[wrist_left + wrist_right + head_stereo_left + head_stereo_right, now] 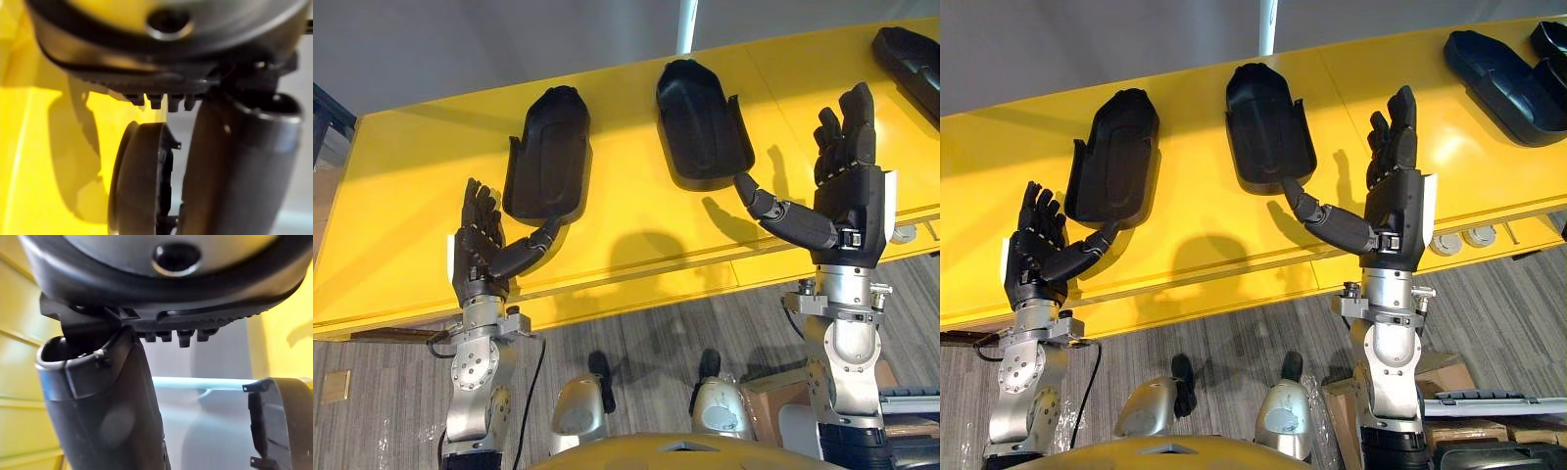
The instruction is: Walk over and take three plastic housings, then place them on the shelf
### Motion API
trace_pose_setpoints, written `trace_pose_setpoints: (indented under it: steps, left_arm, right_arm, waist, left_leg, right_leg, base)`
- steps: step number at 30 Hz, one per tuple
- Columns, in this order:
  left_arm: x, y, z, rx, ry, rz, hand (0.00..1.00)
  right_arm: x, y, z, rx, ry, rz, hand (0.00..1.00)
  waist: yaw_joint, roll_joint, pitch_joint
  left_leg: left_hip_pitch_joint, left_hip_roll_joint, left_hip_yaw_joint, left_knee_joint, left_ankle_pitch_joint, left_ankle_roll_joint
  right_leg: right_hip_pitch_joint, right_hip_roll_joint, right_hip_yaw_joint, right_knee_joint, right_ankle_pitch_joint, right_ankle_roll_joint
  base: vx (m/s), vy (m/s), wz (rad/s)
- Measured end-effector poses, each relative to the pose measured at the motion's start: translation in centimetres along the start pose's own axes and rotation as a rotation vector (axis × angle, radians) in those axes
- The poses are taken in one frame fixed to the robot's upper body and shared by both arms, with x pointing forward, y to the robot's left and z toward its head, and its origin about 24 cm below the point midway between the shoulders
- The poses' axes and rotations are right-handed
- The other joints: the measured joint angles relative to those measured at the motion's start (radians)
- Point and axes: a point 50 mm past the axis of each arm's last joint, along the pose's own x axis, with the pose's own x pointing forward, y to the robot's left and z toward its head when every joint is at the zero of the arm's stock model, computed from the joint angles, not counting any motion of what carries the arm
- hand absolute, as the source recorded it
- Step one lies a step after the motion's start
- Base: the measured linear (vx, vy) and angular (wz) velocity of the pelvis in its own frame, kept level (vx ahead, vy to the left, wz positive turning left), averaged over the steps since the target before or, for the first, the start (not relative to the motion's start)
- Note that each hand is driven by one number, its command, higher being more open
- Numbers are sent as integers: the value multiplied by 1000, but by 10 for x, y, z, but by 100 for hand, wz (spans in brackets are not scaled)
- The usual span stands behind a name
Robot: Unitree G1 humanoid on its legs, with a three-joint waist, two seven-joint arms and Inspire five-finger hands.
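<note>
Both hands stood open and empty. One plastic housing (548, 147) lay just past the left hand (480, 250), possibly touching its thumb. A second housing (700, 117) sat by the thumb of the right hand (847, 186), and a third housing (911, 54) well beyond it, all on the yellow surface (636, 230). None seemed taken yet.

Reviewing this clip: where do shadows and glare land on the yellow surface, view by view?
Left eye view: both the left hand and right hand throw dark shadows on the yellow table between them. Right eye view: a pale glare patch beside the right hand. Left wrist view: a shadow on the yellow beside a housing.
</note>
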Motion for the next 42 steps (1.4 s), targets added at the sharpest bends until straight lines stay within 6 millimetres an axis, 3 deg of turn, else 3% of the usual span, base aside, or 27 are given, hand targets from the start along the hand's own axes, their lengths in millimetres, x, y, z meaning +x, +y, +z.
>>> trace_pose_setpoints:
  steps: [34, 42]
  left_arm:
    - [0, -3, -6, -64, 51, -223, 100]
    - [-3, -6, -5, -65, 59, -262, 100]
  right_arm:
    - [-1, 0, -1, -4, 11, 2, 100]
    - [-2, 4, -2, 9, 15, 19, 100]
  waist:
    - [20, -4, 4]
    - [20, -18, 0]
  left_leg:
    - [51, -30, 11, -47, 1, 2]
    - [56, -44, 7, -57, 4, 8]
  right_leg:
    - [46, -28, -11, -18, 0, 14]
    - [58, -39, -14, -33, 7, 23]
  base:
    - [0, 0, 0]
    - [2, 11, 2]
